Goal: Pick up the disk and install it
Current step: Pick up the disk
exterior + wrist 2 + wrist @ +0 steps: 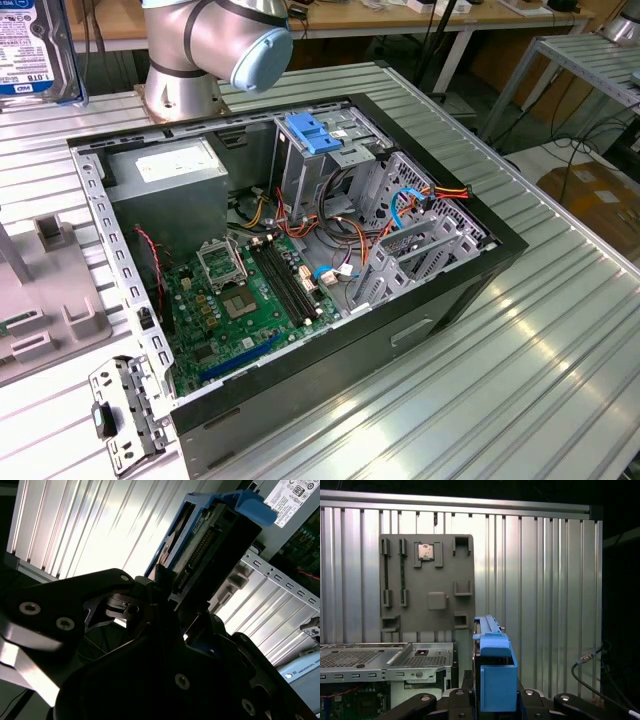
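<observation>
Disk (pixel 28 45) — flat metal drive, white label, blue carrier rails — on edge, aloft, one end clamped in the gripper (pixel 494 696).

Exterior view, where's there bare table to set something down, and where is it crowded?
The widest bare stretch of table lies on the exterior view's right, between the computer case and the table's edge. Crowded: the case's inside, full of cables and the motherboard, and the exterior view's left, where a grey fixture and a metal bracket lie.
</observation>
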Controlling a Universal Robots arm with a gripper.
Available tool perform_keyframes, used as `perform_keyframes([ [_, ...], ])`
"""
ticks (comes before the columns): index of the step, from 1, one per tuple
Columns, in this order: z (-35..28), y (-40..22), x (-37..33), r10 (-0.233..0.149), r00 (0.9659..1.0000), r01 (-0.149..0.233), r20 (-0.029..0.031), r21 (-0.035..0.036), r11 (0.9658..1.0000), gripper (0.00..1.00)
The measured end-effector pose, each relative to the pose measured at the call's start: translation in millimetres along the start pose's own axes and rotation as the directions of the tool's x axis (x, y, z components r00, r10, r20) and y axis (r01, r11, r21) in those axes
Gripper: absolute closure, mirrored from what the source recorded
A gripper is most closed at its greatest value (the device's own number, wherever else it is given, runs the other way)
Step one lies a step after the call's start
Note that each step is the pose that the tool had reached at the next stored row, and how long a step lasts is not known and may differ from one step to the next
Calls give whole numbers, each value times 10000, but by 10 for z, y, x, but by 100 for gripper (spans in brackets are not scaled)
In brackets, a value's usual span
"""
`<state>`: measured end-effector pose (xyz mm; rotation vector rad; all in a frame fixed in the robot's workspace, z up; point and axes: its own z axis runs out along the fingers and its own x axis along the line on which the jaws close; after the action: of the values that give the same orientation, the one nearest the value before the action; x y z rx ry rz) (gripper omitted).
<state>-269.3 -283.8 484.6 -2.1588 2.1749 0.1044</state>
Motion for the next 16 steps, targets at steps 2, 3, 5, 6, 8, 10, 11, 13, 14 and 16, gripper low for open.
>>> perform_keyframes([
  [2,0,-12,0,0,10000,0,0,0,10000,64],
  [3,0,-17,0,0,10000,0,0,0,10000,64],
  [5,0,-24,0,0,10000,0,0,0,10000,64],
  [6,0,-28,0,0,10000,0,0,1,10000,64],
  [8,1,-37,0,0,10000,0,0,0,10000,64],
  [10,0,-45,0,0,10000,0,0,0,10000,64],
  [11,0,-48,0,0,10000,0,0,0,10000,64],
  [13,1,-53,0,0,10000,0,0,1,10000,64],
  [14,1,-55,0,0,10000,0,1,1,10000,64],
  [16,1,-62,0,0,10000,0,1,0,10000,64],
])
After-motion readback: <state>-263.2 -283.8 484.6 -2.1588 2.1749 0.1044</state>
